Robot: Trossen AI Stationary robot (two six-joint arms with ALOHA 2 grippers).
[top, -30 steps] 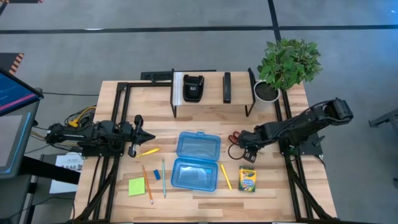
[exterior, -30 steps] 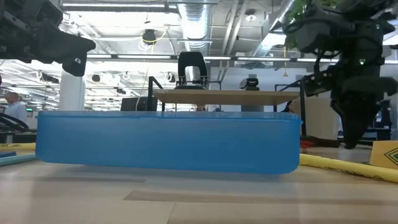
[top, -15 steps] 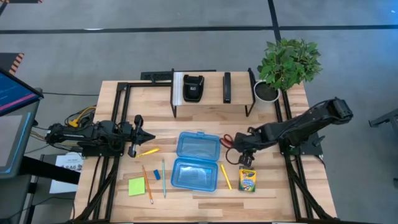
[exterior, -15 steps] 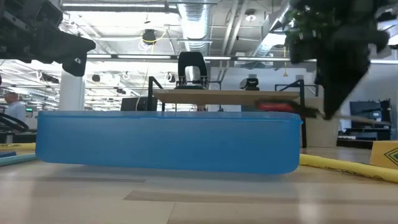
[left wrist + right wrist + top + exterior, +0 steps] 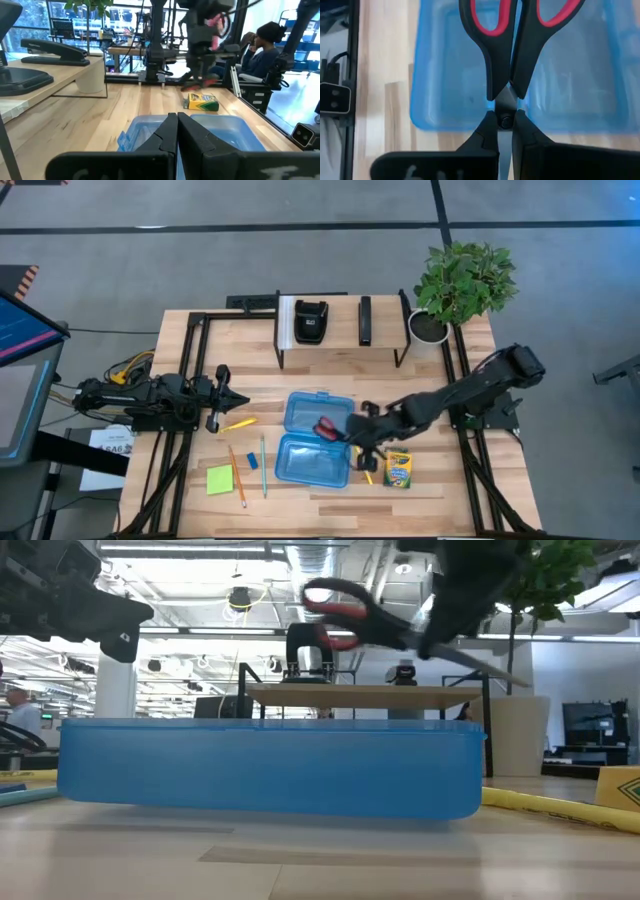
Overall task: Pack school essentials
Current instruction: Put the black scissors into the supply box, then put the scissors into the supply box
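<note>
Meanwhile the right gripper [image 5: 352, 433] pinches the scissors [image 5: 327, 428] at their pivot, holding them in the air with the red-lined handles over the open blue case [image 5: 317, 438]. Beside the case's right edge lie a yellow pencil [image 5: 363, 464] and the yellow-green crayon box [image 5: 398, 468], whose printing is too small to read. At the table's left edge the left gripper [image 5: 232, 400] waits with fingers pressed together, near a yellow marker [image 5: 239, 423].
</note>
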